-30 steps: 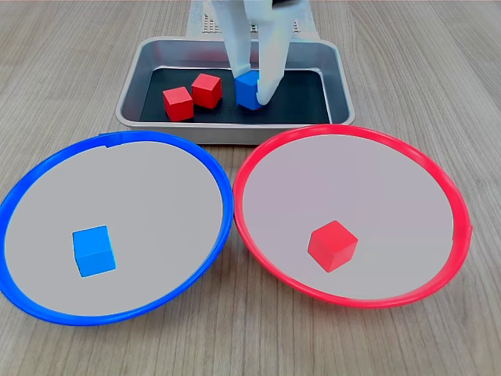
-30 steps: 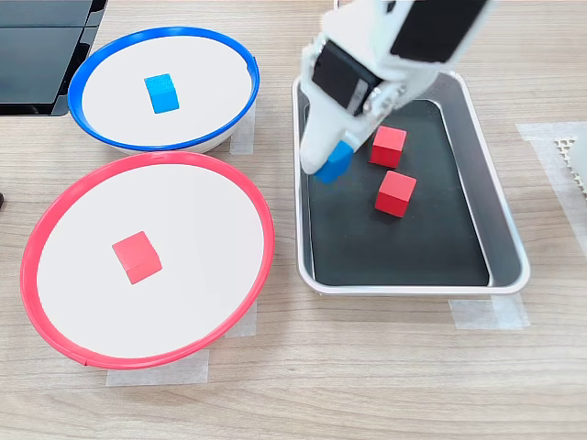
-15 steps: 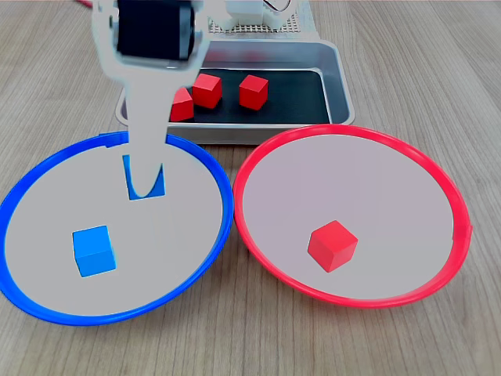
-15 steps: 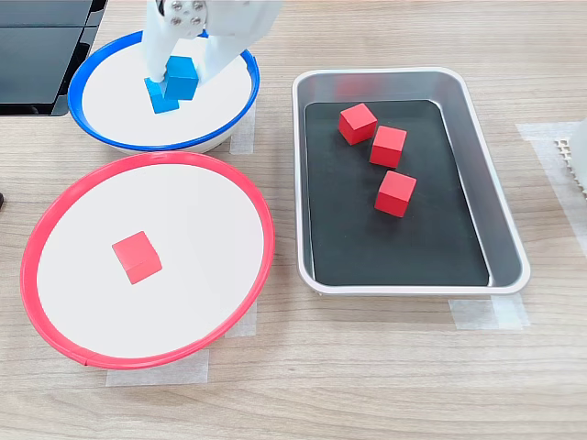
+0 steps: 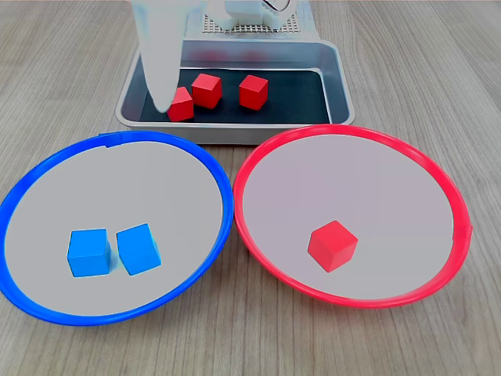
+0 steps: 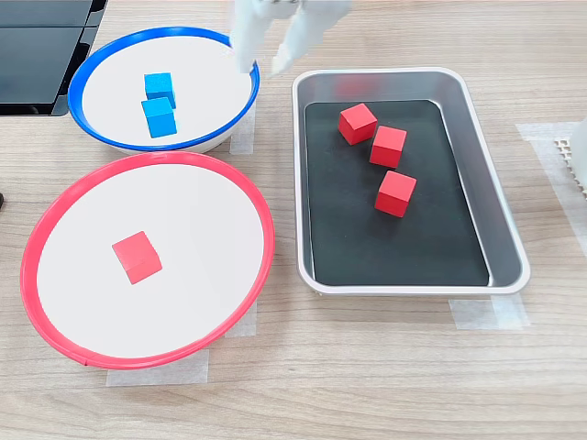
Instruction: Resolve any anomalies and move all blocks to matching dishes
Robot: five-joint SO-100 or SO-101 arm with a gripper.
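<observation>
Two blue blocks [image 5: 88,252] [image 5: 138,248] lie side by side in the blue-rimmed dish [image 5: 109,139], also shown as blue blocks [image 6: 160,87] [image 6: 158,116] in the blue-rimmed dish [image 6: 165,30]. One red block [image 5: 333,245] [image 6: 137,257] rests in the red-rimmed dish [image 5: 352,129] [image 6: 151,157]. Three red blocks [image 5: 180,104] [image 5: 207,90] [image 5: 254,92] sit in the grey tray [image 5: 337,78] [image 6: 500,229]. My gripper [image 6: 260,66] [image 5: 162,102] hangs blurred between the blue dish's rim and the tray, open and empty.
A black flat object [image 6: 46,46] lies at the second exterior view's top left. The arm's white base [image 5: 250,16] stands behind the tray. Tape strips [image 6: 481,313] hold the tray and dishes to the wooden table. A white mesh piece [image 6: 578,156] shows at the second exterior view's right edge.
The gripper carried a blue block from the tray to the blue dish, let it go beside the other blue block, then rose and moved back toward the tray.
</observation>
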